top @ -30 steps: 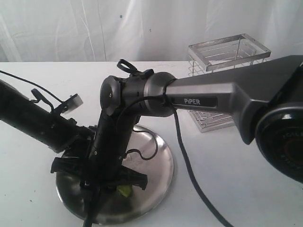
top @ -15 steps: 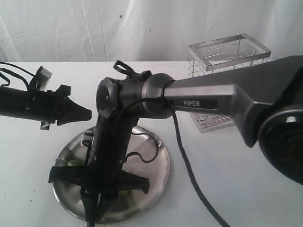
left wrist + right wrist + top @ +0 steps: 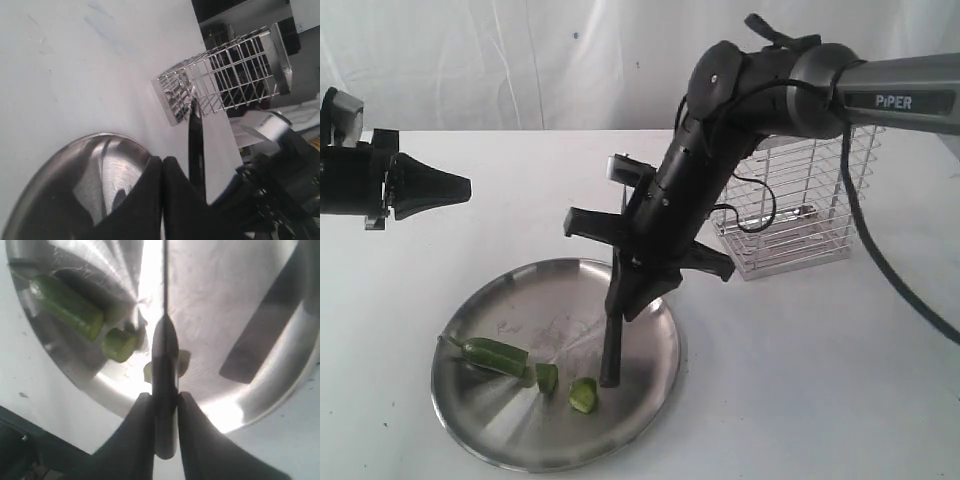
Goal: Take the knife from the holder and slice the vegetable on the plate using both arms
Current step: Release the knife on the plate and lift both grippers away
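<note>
The black knife (image 3: 611, 350) hangs over the steel plate (image 3: 650, 385), its handle end toward the front and its blade pointing to the back. My right gripper (image 3: 632, 295) is shut on its handle (image 3: 165, 370), and the thin blade (image 3: 165, 280) runs out over the plate (image 3: 280, 365). On the plate lies the green chili (image 3: 495, 352), with two cut pieces (image 3: 547, 377) (image 3: 583, 394) beside it. My left gripper (image 3: 460, 187) is shut and empty, hovering left of the plate and well above the table. The chrome wire holder (image 3: 790, 210) stands behind the right arm.
The white table (image 3: 820, 380) runs out to the right and front of the plate. A white curtain (image 3: 520, 60) closes the back. The right arm's black cable (image 3: 895, 280) hangs down right of the holder. In the left wrist view the holder (image 3: 220, 80) stands beyond the knife (image 3: 195, 145).
The left arm pulled off the plate, up and to the left. The right arm rose and swung back to the right with the knife, uncovering the chili and its cut pieces.
</note>
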Robot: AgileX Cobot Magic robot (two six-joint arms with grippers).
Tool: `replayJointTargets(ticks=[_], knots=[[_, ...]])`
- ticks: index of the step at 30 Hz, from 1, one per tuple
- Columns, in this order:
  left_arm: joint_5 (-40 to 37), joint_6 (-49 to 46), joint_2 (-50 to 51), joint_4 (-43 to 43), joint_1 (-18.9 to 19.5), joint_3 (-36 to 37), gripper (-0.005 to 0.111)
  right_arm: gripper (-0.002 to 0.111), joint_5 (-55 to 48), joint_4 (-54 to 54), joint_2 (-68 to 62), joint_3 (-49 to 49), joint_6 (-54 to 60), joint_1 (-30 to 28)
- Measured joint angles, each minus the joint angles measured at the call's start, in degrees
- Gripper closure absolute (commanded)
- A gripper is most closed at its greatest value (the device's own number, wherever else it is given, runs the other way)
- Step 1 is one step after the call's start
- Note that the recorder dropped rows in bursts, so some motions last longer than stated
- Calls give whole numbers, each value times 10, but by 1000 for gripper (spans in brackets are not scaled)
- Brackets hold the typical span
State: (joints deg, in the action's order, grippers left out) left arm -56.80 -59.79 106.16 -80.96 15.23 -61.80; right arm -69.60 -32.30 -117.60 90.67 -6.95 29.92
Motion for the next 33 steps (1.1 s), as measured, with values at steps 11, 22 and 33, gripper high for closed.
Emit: replayJointTargets(ticks=[11,22,33], knots=[[-64,-1,-2,0,0,0,107,81,1,8,-71,-5,133,-12],[-72,0,-35,-81,0,0,107,61,1,104,3,-11,121,-12],[404,398,-394,273,0,106,107,108,132,354,312,-130,48,-114]])
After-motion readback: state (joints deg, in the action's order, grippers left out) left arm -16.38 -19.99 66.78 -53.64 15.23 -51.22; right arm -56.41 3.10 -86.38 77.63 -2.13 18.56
